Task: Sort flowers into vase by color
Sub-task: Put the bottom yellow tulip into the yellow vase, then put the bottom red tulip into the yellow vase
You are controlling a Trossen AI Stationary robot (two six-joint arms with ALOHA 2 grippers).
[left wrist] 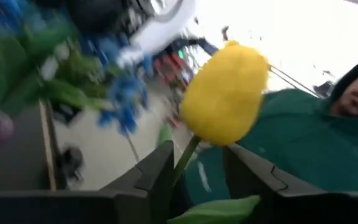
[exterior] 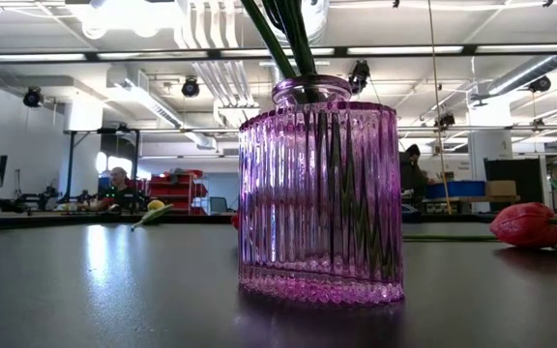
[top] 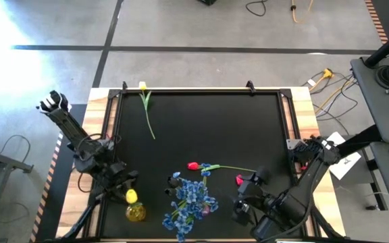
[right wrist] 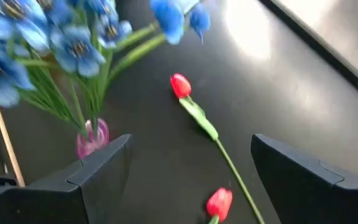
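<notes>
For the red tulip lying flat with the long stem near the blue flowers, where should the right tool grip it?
Mid-stem of the red tulip, from above. It lies flat on the black mat, with bare stem clear of the leaves; the open right tool hovers nearby.

2 red tulips point(top: 193, 165), 2 yellow tulips point(top: 132, 196) (1 held), 1 purple vase point(exterior: 320, 193).

Two dark jointed arms; black angular jaws.
</notes>
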